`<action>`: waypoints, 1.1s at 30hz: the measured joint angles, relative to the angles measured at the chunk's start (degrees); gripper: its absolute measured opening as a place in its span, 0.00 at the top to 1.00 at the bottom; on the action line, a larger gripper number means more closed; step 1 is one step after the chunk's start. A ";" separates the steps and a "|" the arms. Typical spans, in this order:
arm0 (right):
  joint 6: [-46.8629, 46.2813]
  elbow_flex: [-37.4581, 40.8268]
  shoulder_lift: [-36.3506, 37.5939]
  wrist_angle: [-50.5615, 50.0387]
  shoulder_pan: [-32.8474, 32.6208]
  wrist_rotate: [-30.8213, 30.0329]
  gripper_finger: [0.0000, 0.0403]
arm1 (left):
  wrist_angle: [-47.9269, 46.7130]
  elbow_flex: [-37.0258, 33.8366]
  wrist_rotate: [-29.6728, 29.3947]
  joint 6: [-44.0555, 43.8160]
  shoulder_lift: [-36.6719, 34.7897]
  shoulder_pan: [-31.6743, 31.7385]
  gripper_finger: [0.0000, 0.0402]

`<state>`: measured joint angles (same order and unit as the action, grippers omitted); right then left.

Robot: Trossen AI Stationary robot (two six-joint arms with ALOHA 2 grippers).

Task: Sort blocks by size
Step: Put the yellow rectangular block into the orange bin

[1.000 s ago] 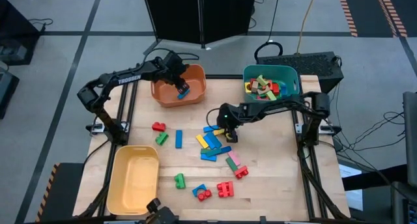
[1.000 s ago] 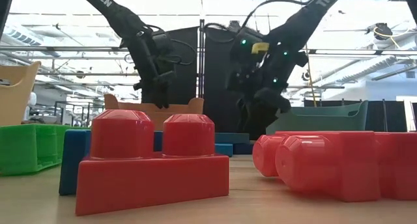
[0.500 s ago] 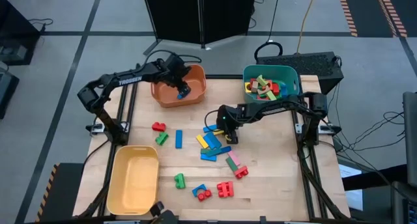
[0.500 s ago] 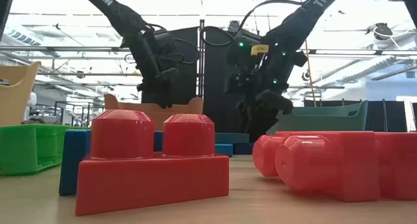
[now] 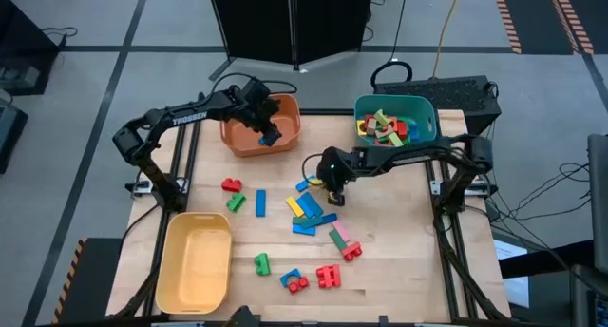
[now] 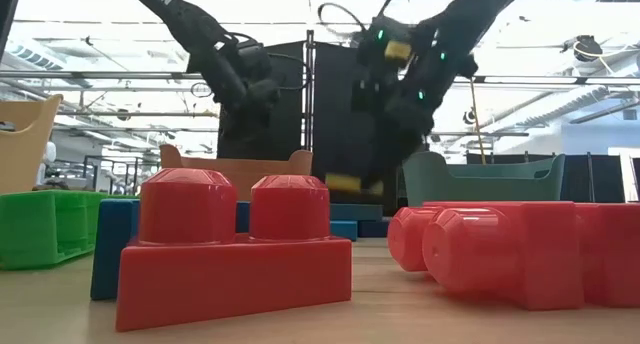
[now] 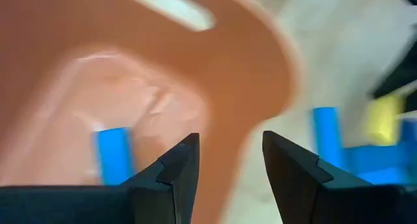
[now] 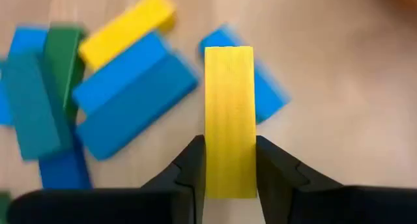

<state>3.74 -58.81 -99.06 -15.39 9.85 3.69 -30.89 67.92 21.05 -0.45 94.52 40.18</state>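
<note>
The whole table [image 5: 399,260] is seen straight down from overhead, both arms incl. A level view across the tabletop is given from its near edge, w/ a red studded brick [image 6: 235,249] very close to the lens and the room behind. The orange bin [image 7: 130,61] is looked into at close range by the left wrist cam. A yellow bar [image 8: 229,120] is framed close-up by the right wrist cam; the same bar is seen in the low view.
</note>
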 joint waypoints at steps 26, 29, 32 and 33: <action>2.17 -1.85 8.76 7.99 3.64 -20.18 0.78 | 23.93 0.17 18.97 -38.22 -0.04 -8.13 0.59; 3.19 -3.18 8.74 7.47 3.66 -20.34 0.78 | 23.98 0.17 17.08 -38.25 -0.05 -8.24 0.59; 4.73 -4.55 8.67 6.72 3.76 -20.53 0.78 | 24.17 0.19 15.48 -38.27 -0.11 -8.20 0.59; 5.16 -4.84 8.67 6.73 3.75 -20.53 0.78 | 24.15 0.19 14.95 -38.27 -0.11 -8.22 0.59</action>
<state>8.90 -63.65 -90.39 -8.66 13.60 -16.84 -6.74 68.12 36.00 -38.72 94.41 31.96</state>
